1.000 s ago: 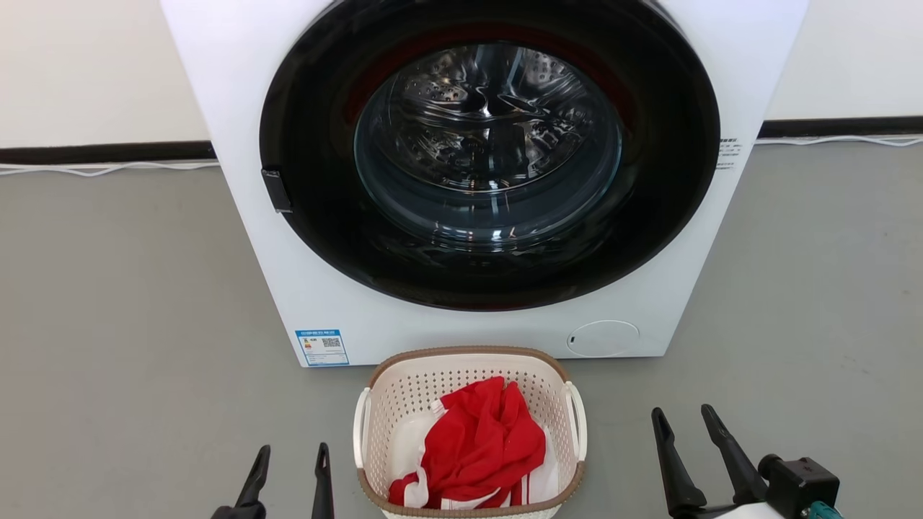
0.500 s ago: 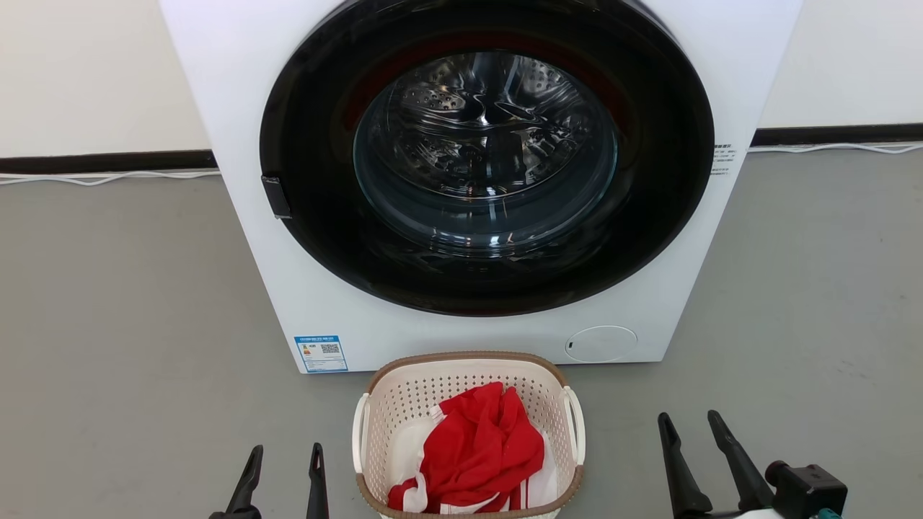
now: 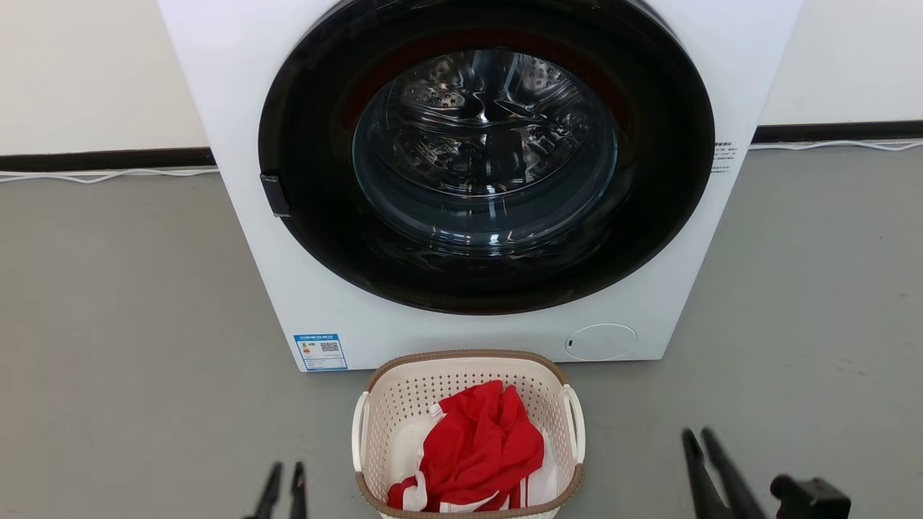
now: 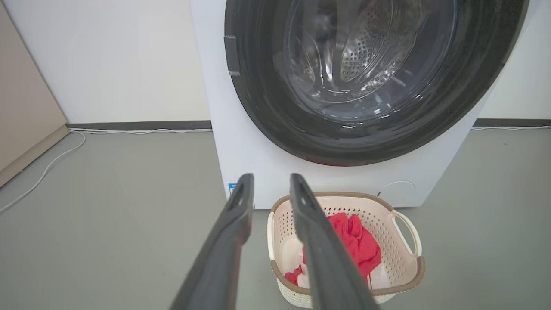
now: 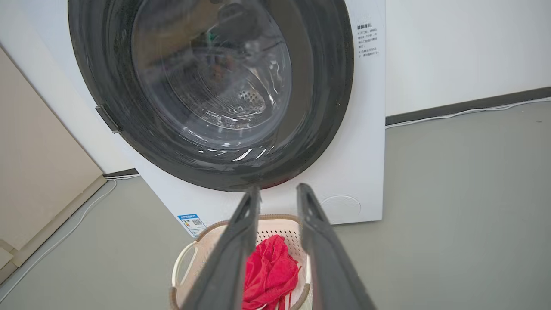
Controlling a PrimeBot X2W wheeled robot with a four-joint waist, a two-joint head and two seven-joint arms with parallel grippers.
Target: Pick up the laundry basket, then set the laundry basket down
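**Basket on the floor, not yet picked up, both grippers empty**

The laundry basket [image 3: 465, 355] sits upright on the grey floor [image 3: 130, 324], close in front of the washing machine [image 3: 245, 238] and roughly centred under its round door. A crumpled red garment [image 3: 479, 447] with some white cloth beneath it lies inside. Both white side handles, the left handle [image 3: 358, 432] and the right handle [image 3: 577, 425], are free, with nothing touching them.

By my reading, no part of the task is done. The basket has to be gripped, lifted and set down, and all of that is left.

From the head camera, the basket lies between my two grippers. The left gripper [image 3: 287, 467] is low on the basket's left side, near the left handle but clear of it, with a strip of floor between. The right gripper [image 3: 698, 432] is on the other side and stands farther off, well apart from the right handle.

Both pairs of fingers point forward toward the machine. Each pair stands a little apart, with a narrow gap and nothing in it. In the left wrist view the basket lies ahead of the fingers and off to their right. In the right wrist view it lies ahead and below, slightly to the left.

I judge that both arms need to come inward and down before either handle is within reach.
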